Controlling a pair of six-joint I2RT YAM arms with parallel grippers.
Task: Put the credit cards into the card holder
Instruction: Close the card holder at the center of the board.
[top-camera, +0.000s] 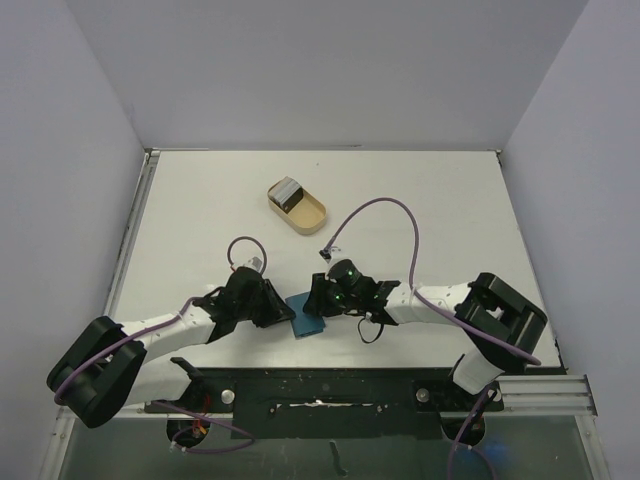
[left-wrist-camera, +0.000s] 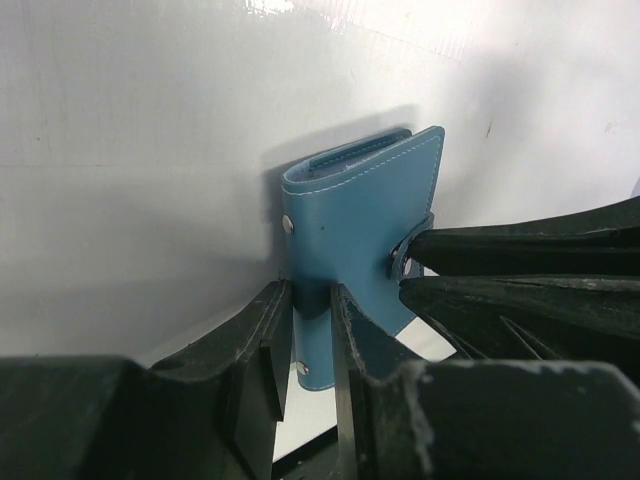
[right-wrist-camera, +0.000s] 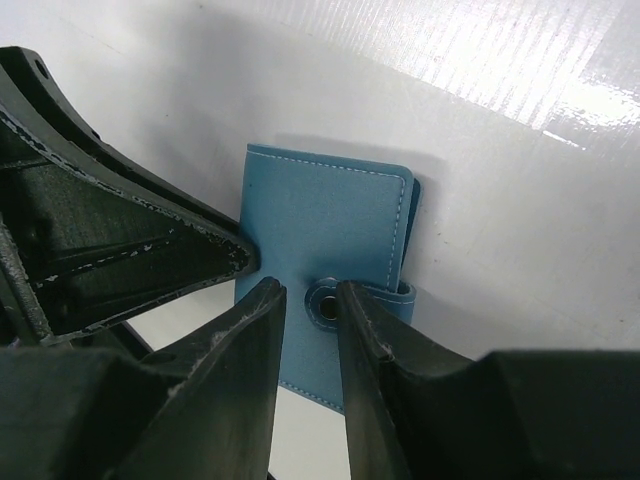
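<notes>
The teal-blue card holder (top-camera: 306, 316) lies folded between my two grippers at the near middle of the table. My left gripper (left-wrist-camera: 312, 308) is shut on its left edge, by the fold (left-wrist-camera: 345, 215). My right gripper (right-wrist-camera: 308, 300) is slightly open and opening at the snap tab (right-wrist-camera: 326, 301), which sits between its fingertips on the holder's cover (right-wrist-camera: 325, 225). The right gripper's fingers also show in the left wrist view (left-wrist-camera: 520, 245), parted at the tab (left-wrist-camera: 399, 262). The credit cards (top-camera: 288, 191), a grey and dark stack, lie in the tan tray (top-camera: 309, 214) at the back, away from both grippers.
The tan oblong tray stands behind the grippers, left of the table's centre. A purple cable (top-camera: 385, 205) loops above the right arm. White walls enclose the table on three sides. The arm bases and a black rail (top-camera: 330, 392) run along the near edge.
</notes>
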